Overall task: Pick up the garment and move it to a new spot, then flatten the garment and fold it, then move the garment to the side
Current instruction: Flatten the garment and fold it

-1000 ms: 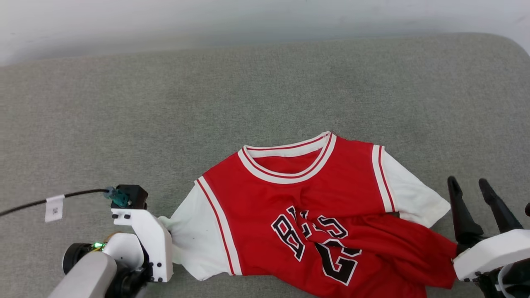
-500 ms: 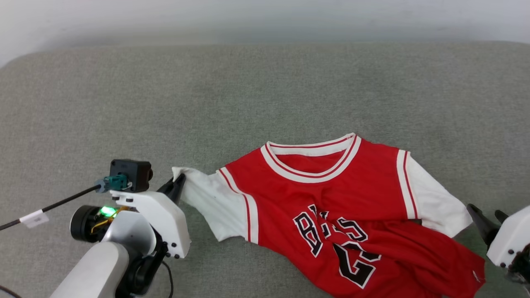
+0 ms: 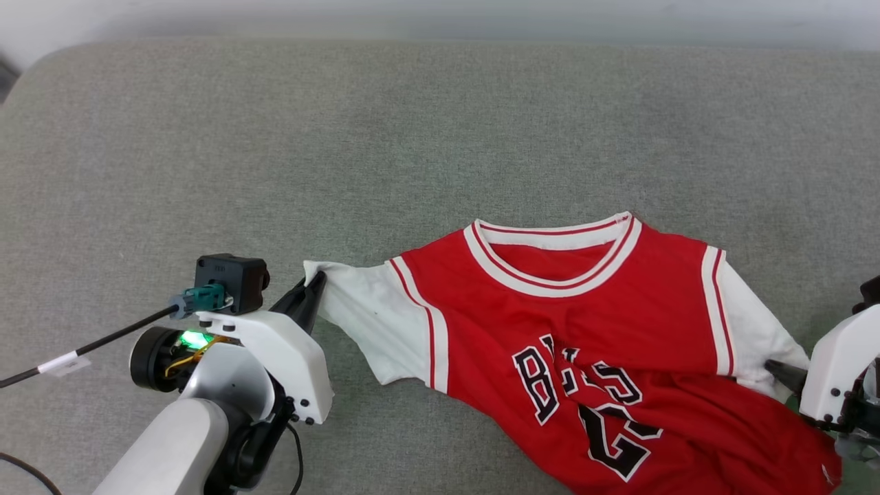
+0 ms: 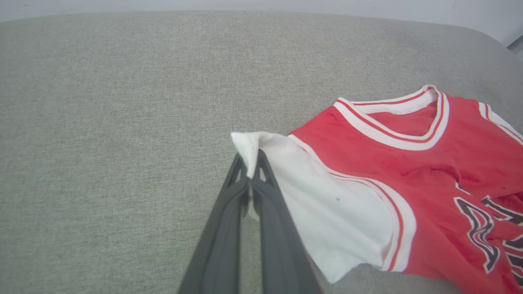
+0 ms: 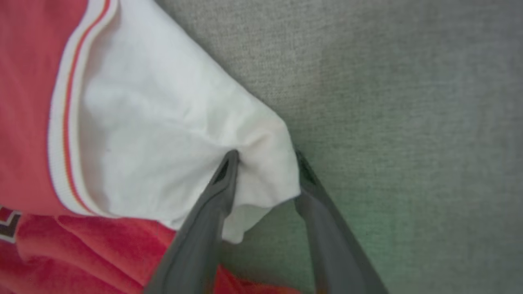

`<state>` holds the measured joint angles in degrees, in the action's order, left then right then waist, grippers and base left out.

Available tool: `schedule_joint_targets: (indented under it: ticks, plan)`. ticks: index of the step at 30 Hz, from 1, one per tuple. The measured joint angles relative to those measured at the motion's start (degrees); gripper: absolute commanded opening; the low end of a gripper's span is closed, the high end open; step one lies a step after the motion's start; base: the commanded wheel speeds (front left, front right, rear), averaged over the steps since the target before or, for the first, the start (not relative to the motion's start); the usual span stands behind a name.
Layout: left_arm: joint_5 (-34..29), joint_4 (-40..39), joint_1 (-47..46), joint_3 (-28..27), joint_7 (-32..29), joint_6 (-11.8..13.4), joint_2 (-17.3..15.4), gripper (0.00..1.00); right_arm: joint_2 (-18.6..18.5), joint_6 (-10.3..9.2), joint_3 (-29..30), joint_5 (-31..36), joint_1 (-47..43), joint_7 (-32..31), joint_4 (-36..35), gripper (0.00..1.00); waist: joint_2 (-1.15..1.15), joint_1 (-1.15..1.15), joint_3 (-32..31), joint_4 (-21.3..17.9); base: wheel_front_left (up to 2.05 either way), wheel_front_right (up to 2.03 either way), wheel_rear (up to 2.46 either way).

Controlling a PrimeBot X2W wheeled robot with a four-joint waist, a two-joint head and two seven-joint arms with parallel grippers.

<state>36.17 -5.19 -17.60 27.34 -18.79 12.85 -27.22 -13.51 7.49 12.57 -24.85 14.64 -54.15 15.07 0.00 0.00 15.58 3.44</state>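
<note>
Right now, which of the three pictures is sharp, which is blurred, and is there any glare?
Head view: sharp, evenly lit, no glare on the garment. Left wrist view: clear, left fingers slightly soft. Right wrist view: the softest; sleeve and right fingers blurred, greenish tint on the grey surface.

The garment (image 3: 584, 323) lies on the padded surface (image 3: 344, 137), toward its right and near side, with the collar to the far side and the hem nearest the robot. A wall (image 3: 440, 17) stands behind the surface's far edge. The sleeve on the robot's left reaches out leftward, its tip pinched between the fingers of the left gripper (image 3: 313, 285). On the right, the right gripper (image 3: 784, 371) straddles the other sleeve's corner, one finger on the cloth and the other just past its edge. A cable (image 3: 103, 340) leads left from the left wrist.
</note>
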Motion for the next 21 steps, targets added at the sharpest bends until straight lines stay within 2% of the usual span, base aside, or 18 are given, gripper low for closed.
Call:
schedule_joint_targets:
  ticks: [7,12,14,21]
  plan:
    - [0.93,1.76,1.36,0.15,-0.45,0.26,-0.19,0.00,-0.35,0.00,-0.91,-0.91,0.57,0.60,1.13,0.00,0.00,0.00,-2.45,-0.06,0.00,0.00,0.00]
    - [0.35,2.16,2.05,-1.08,1.18,1.04,-1.49,0.00,-1.45,0.01,-2.20,-0.02,1.08,6.28,-4.34,0.00,0.00,0.00,-5.57,-0.72,0.00,0.00,0.00]
    - [-0.78,1.64,1.50,-1.82,2.81,1.57,-1.71,0.00,-2.24,0.01,-2.10,2.34,1.87,9.33,-6.55,0.00,0.00,0.00,-6.84,-1.15,0.00,0.00,0.00]
    - [-3.68,1.34,-5.02,-4.32,6.78,2.69,-2.34,0.00,-0.60,0.02,-2.71,6.47,7.11,16.27,-10.96,0.00,0.00,0.00,-10.08,-3.15,0.00,0.00,0.00]
